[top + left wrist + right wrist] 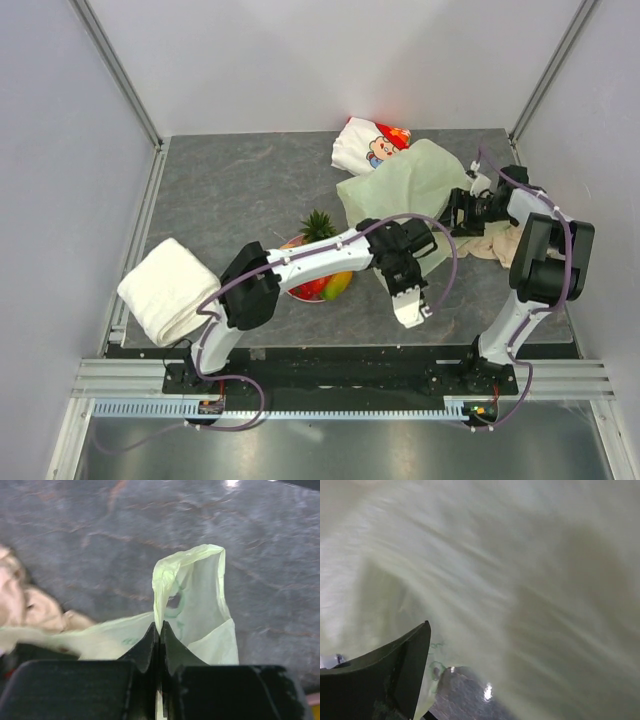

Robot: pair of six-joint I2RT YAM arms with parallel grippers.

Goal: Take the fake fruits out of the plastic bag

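Pale-green film of the plastic bag (197, 595), pinched at a handle loop between the fully closed jaws of the left gripper (159, 627). Wide-spread jaws on the right gripper (462, 210), pressed to the bag's right flank, with no grip to be made out through the blurred film. Just left of the bag, fake fruits (335, 285), pineapple crown and all, heaped on a pink plate (300, 294); no telling of more inside. Risks tearing the thin loop under a hard pull, or dragging the whole bag over the plate and knocking fruit off. Could also snag the beige cloth (495, 245) beside the bag. Dark grey stone-look tabletop (230, 190) beneath the bag, pale panel walls (300, 60) beyond it.
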